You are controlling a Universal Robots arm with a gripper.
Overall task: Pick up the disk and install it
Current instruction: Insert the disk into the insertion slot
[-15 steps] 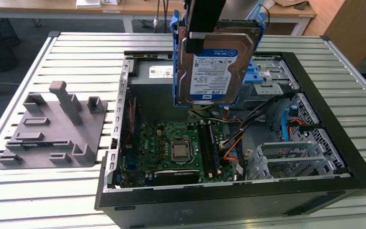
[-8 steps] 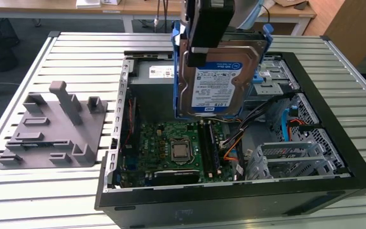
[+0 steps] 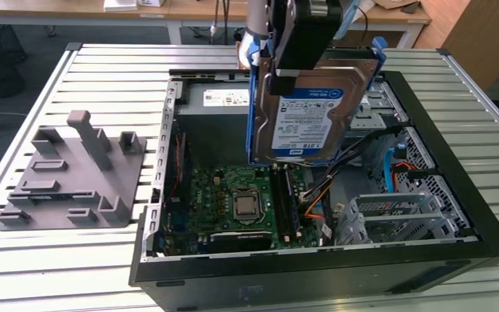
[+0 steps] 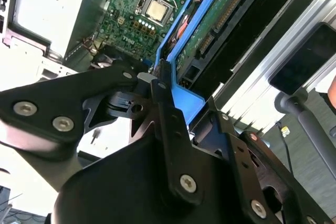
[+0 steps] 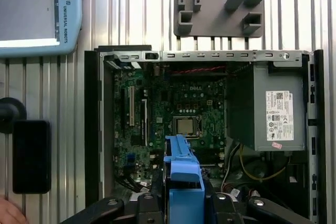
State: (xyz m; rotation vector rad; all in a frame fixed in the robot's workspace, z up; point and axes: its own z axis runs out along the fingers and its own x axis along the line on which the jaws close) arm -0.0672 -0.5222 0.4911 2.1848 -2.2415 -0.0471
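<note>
above the open computer case, end effector grips the upright disk.

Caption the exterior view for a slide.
Gripper holding the disk on edge above the open computer case, over its motherboard.

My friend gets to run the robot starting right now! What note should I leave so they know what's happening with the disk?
Gripper: shut on the disk, holding it upright by its blue carrier.
Where: the disk hangs in the air above the open computer case, touching nothing inside it.
Done: the disk is picked up.
Left: the disk is not yet installed in the case.
</note>
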